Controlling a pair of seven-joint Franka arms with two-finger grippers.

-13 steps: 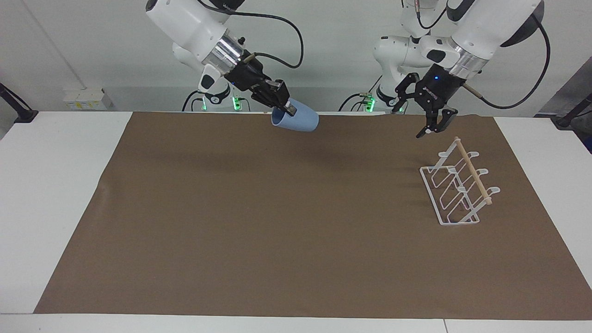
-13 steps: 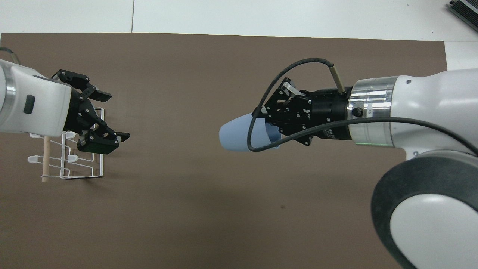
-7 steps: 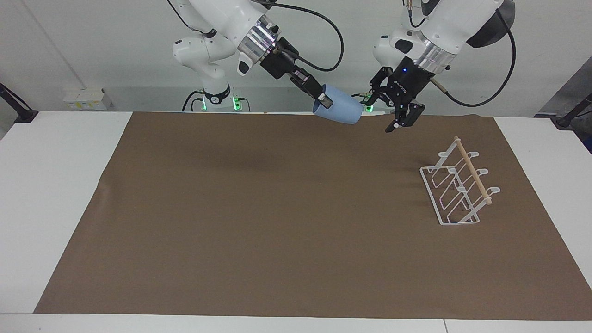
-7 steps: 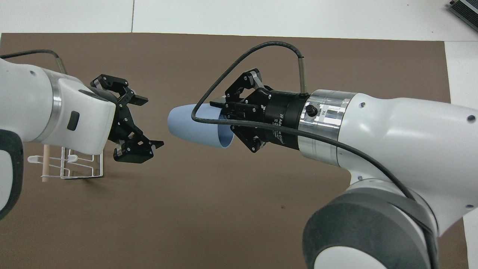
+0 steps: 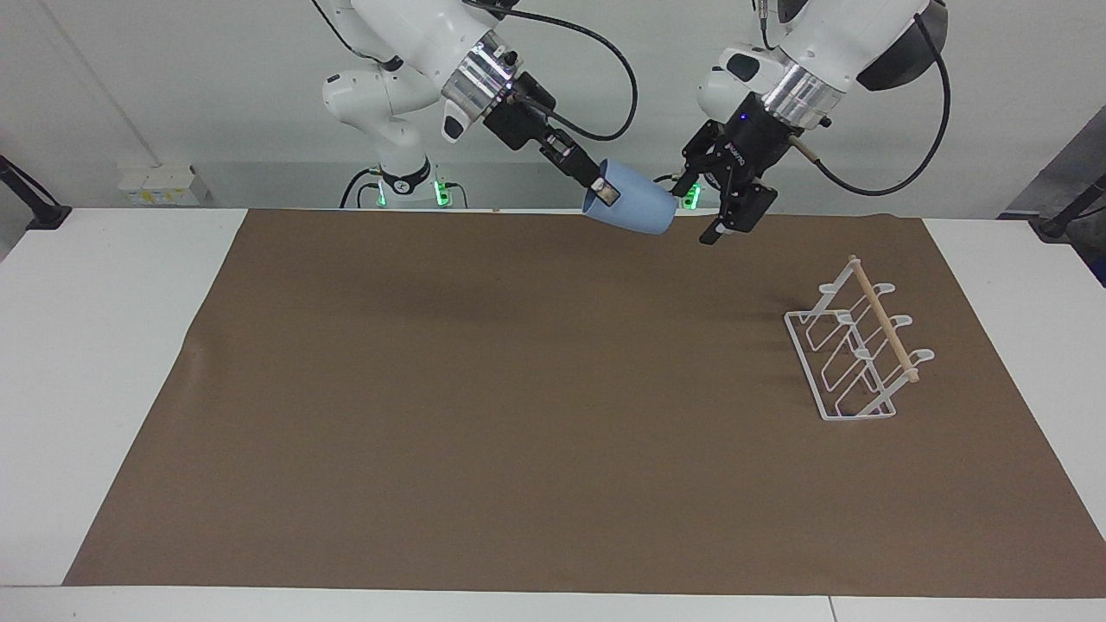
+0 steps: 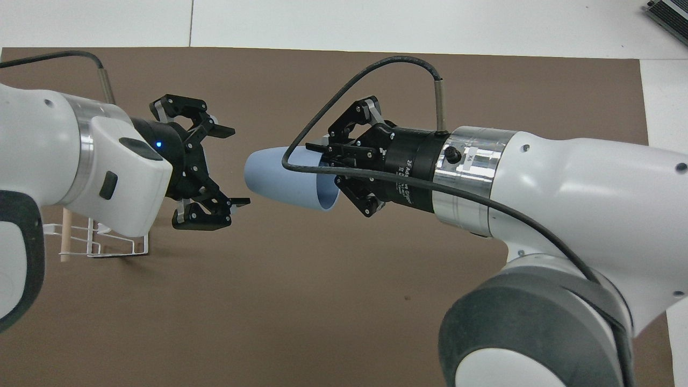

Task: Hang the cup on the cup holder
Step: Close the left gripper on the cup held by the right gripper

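Observation:
My right gripper (image 5: 604,191) (image 6: 324,156) is shut on the rim of the light-blue cup (image 5: 638,211) (image 6: 279,174). It holds the cup sideways in the air over the middle of the mat. The cup's closed end points at my left gripper (image 5: 694,212) (image 6: 239,166), which is open. That closed end sits just at the left fingertips, and I see no contact. The white wire cup holder (image 5: 855,347) (image 6: 115,246) with its wooden rod stands on the mat toward the left arm's end. In the overhead view the left arm hides part of it.
A brown mat (image 5: 449,406) (image 6: 301,301) covers most of the white table (image 5: 95,345). A dark device (image 6: 669,13) lies at the table's corner farthest from the robots, at the right arm's end.
The right arm carried the cup up and toward the left arm's end. The left gripper left its place over the cup holder and turned to face the cup's closed end.

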